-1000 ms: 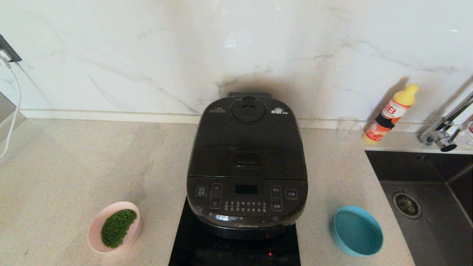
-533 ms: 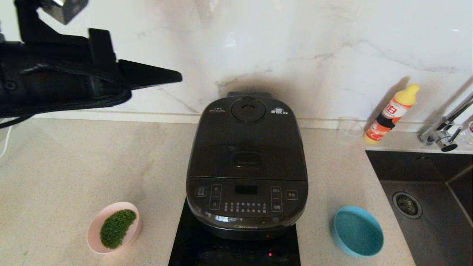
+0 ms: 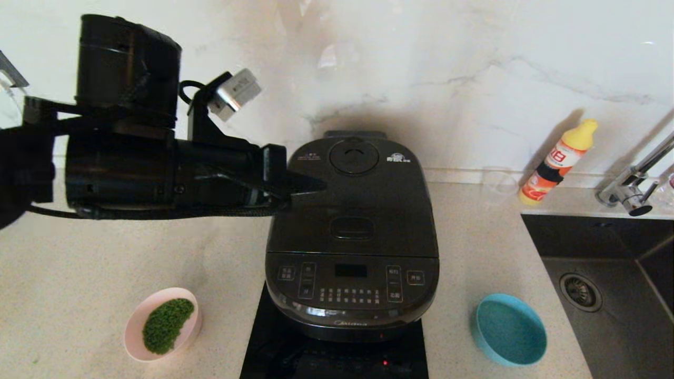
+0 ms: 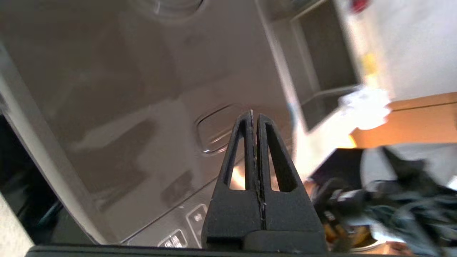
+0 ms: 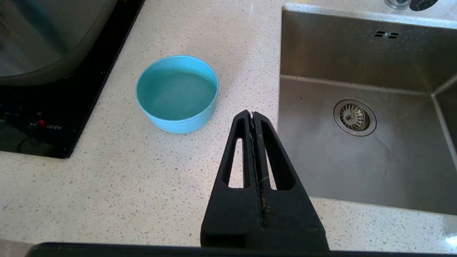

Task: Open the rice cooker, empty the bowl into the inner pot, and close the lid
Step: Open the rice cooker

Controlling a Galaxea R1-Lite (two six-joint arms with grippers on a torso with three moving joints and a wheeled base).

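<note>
A kitchen counter (image 3: 105,247) is seen from above, with the black rice cooker (image 3: 352,237) standing at its middle on a dark induction hob (image 3: 274,347). The left gripper (image 3: 316,185) is shown reaching in from the left, its fingers pressed tightly together and nothing held between them; a second ago no arm was in view at all, and half a second ago this claw was seen higher and further to the left, clear of the cooker. Its closed tip is now placed over the left part of the lid (image 3: 353,205), which is shut, so the inner pot is hidden. In the left wrist view the oval latch button (image 4: 217,128) is seen just ahead of and below the tip; whether anything is touched cannot be told. The change is judged to mean that the opening step is only beginning, with a press on the latch probably intended. The pale pink bowl (image 3: 160,323), holding chopped green contents, is set well in front of and below the claw, near the front edge of the counter, untouched. The right gripper (image 5: 254,117) is parked, likewise clenched on nothing, above bare counter between a teal bowl (image 5: 176,93) and the sink (image 5: 357,64). A yellow-capped bottle (image 3: 558,160) and a tap (image 3: 632,184) are seen far across the cooker from the left claw, by the marble wall
</note>
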